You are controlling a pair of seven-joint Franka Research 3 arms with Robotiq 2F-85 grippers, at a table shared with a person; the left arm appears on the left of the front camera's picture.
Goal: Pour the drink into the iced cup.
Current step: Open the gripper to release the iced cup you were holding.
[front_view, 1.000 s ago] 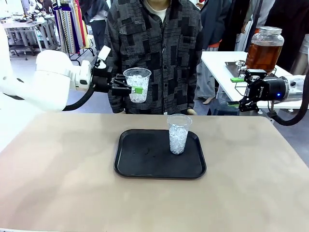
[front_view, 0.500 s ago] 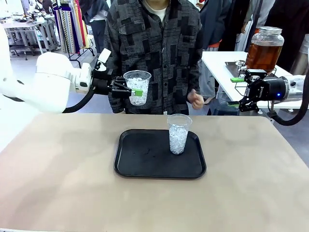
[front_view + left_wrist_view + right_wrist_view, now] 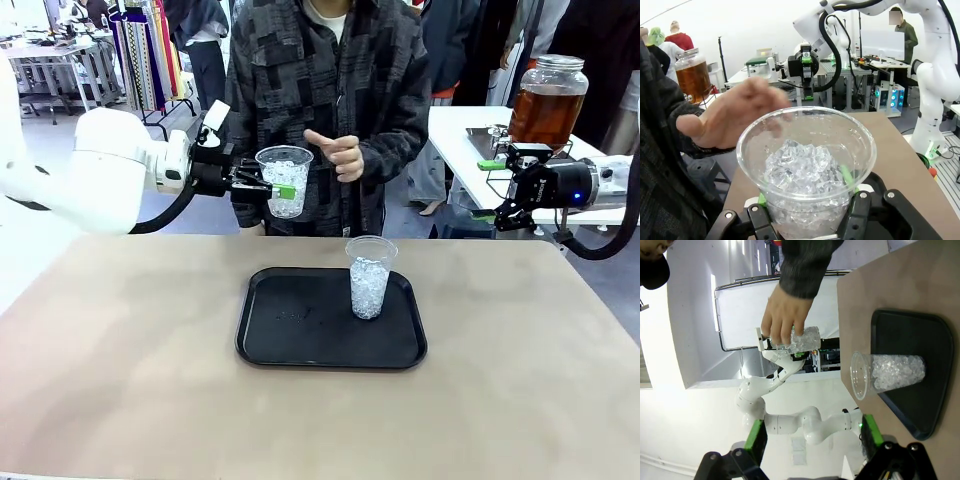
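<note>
My left gripper [image 3: 283, 188] is shut on a clear plastic cup of ice [image 3: 285, 168], held in the air in front of the person. In the left wrist view that iced cup [image 3: 806, 167] sits between my fingers, and the person's hand [image 3: 730, 120] hovers at its rim. In the front view the hand [image 3: 338, 155] is just right of the cup. A second iced cup [image 3: 369, 277] stands upright on the black tray [image 3: 300, 325]. The drink [image 3: 546, 112], amber in a lidded glass jar, rests on a white side table at the right. My right gripper [image 3: 490, 190] stands open beside that table, holding nothing.
The tan table [image 3: 120, 370] has bare room all around the tray. The white side table [image 3: 455, 130] carries the jar and a metal tray. In the right wrist view the tray [image 3: 910, 335] and its cup [image 3: 887, 372] lie sideways. People and racks stand behind.
The person's hand has come up from waist height to right beside the held cup. My left arm edged slightly down at first. The right arm has not moved.
</note>
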